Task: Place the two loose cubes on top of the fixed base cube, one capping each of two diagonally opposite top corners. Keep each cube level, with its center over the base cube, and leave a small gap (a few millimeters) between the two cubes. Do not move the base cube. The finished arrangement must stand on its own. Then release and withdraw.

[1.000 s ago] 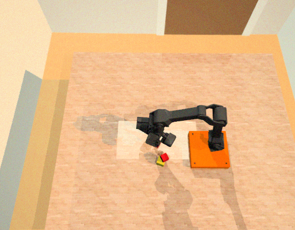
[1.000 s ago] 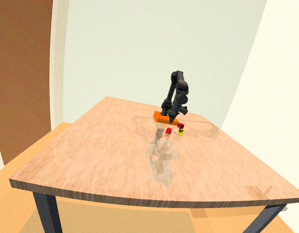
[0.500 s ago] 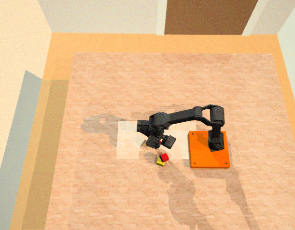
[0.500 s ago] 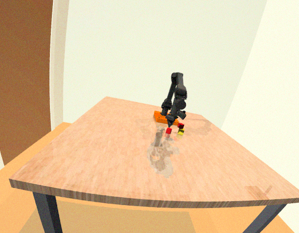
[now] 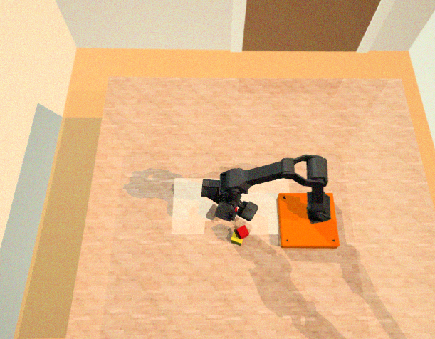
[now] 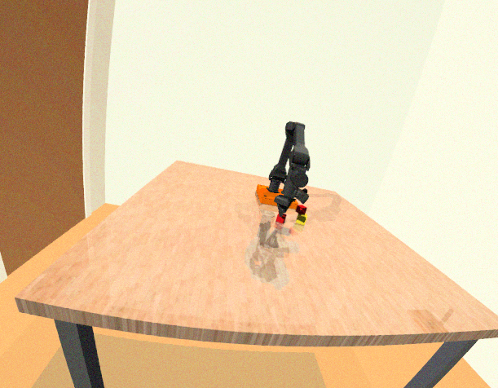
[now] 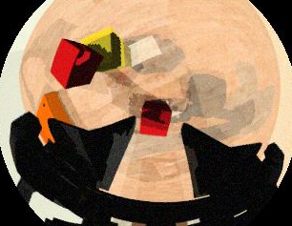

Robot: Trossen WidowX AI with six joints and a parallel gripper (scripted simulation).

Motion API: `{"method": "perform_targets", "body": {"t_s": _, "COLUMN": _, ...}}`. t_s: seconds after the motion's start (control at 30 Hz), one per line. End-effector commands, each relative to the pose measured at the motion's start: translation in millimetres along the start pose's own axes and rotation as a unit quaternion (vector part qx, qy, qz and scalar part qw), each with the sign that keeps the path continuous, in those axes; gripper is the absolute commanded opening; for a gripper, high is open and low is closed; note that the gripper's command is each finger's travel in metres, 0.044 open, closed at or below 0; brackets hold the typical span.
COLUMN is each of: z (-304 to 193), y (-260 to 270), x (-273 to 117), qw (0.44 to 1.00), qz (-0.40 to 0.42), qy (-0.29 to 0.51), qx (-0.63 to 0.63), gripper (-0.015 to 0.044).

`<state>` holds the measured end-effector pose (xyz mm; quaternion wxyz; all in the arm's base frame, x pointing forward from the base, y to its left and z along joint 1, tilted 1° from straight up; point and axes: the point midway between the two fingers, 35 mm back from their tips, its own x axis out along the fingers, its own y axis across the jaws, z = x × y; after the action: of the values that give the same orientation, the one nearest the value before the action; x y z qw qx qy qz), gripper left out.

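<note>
The yellow base cube (image 5: 236,240) (image 6: 299,218) (image 7: 111,48) stands on the table. One red cube (image 5: 242,231) (image 6: 301,208) (image 7: 75,62) sits on top of it, over one corner and overhanging. The second red cube (image 5: 236,209) (image 6: 280,218) (image 7: 155,117) lies on the table a short way from the base cube. My gripper (image 5: 236,212) (image 6: 282,210) (image 7: 159,123) is open and hangs just above this second cube, with a finger on either side of it in the wrist view. The fingers do not touch it.
The arm stands on an orange mounting plate (image 5: 301,229) (image 6: 265,194) (image 7: 50,111) close to the cubes. A pale oblong patch (image 5: 184,215) marks the wooden table (image 5: 174,127) (image 6: 156,250) under the gripper.
</note>
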<state>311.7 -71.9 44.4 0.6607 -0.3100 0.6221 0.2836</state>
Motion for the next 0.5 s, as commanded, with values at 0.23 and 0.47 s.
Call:
{"method": "perform_targets", "body": {"t_s": 0.23, "z": -1.5, "y": 4.7, "x": 16.9, "qw": 1.000, "qz": 0.008, "qy": 0.002, "qx": -0.002, "gripper": 0.0239}}
{"method": "perform_targets", "body": {"t_s": 0.47, "z": -1.5, "y": 4.7, "x": 16.9, "qw": 1.000, "qz": 0.008, "qy": 0.002, "qx": -0.002, "gripper": 0.0105}}
